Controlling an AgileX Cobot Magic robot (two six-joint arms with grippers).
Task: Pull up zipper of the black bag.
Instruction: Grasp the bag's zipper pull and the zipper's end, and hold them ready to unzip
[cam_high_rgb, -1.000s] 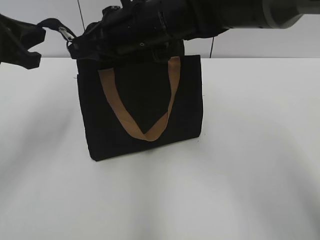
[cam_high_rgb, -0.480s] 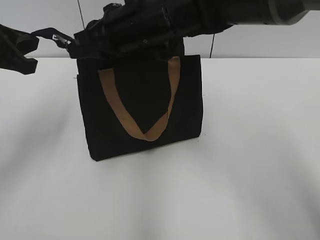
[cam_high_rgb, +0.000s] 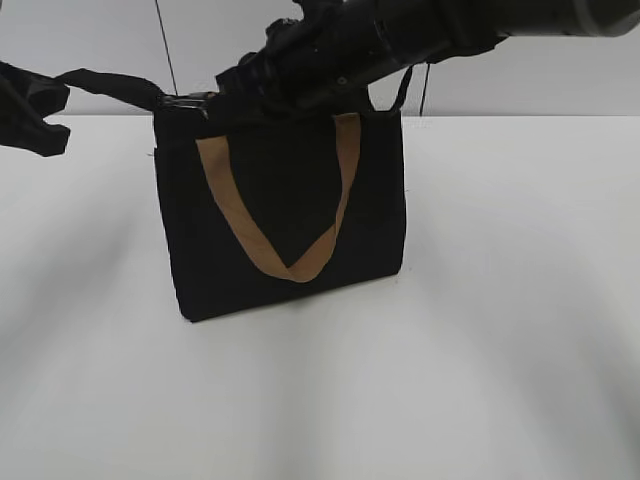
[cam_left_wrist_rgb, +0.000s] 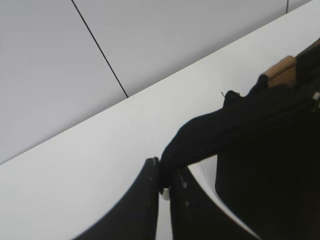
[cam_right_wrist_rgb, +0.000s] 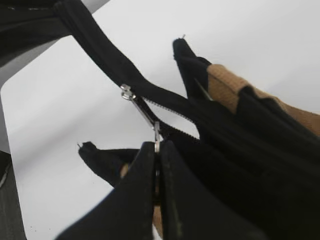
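The black bag (cam_high_rgb: 285, 215) with tan handles stands upright on the white table. My left gripper (cam_high_rgb: 35, 110) is at the far left, shut on the end of the bag's black zipper tape (cam_left_wrist_rgb: 200, 137), which is stretched out to the left (cam_high_rgb: 110, 85). My right gripper (cam_right_wrist_rgb: 157, 150) is over the bag's top, shut on the silver zipper pull (cam_right_wrist_rgb: 145, 112). In the exterior view the slider shows at the bag's top edge, just left of my right gripper.
The white table (cam_high_rgb: 500, 330) surrounds the bag. A pale wall with dark seams (cam_high_rgb: 165, 45) stands behind it. The tan handle (cam_high_rgb: 290, 265) hangs down the bag's front face.
My right gripper has moved right along the bag's top with the zipper pull. The tape end in my left gripper is now drawn out straighter, and the slider now shows farther right.
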